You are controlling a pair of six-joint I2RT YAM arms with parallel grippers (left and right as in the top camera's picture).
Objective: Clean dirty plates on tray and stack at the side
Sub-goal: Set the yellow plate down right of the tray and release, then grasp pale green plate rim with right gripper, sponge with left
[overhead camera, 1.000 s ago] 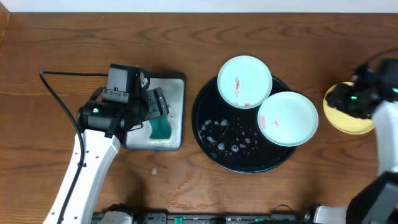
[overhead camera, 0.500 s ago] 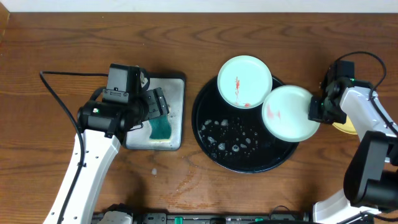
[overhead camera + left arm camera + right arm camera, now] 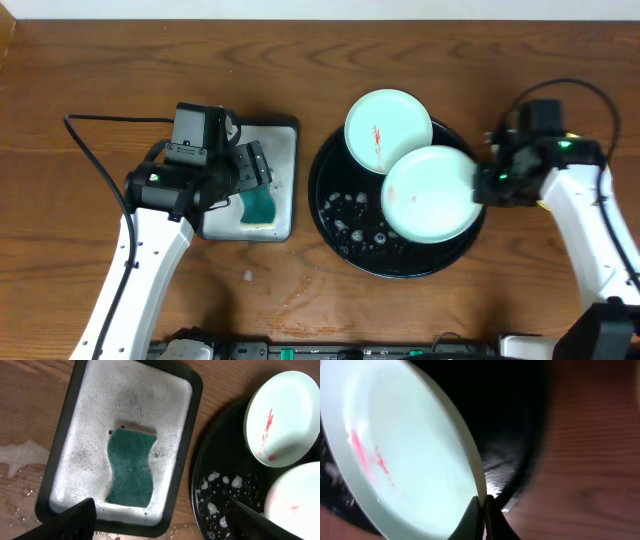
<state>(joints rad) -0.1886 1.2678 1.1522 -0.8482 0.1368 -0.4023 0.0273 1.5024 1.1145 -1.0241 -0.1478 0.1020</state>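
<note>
A red-smeared mint plate [image 3: 428, 195], rim pinched in the right jaws, overlaps a second smeared plate [image 3: 385, 128] on the black tray [image 3: 345, 228].

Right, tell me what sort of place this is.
Probably a robot test bench for washing-up: arms at a wooden table, smeared plates and a black tray, a sponge in a metal tray.

A wavy green sponge [image 3: 129, 467] lies in a foamy, dark-rimmed rectangular tray [image 3: 145, 400] on a wet wooden bench [image 3: 25, 400]. To the right, a round black tray [image 3: 210, 460] flecked with suds carries two pale red-smeared plates: the upper plate [image 3: 285, 415] sharp, the lower plate [image 3: 295, 505] blurred.
</note>
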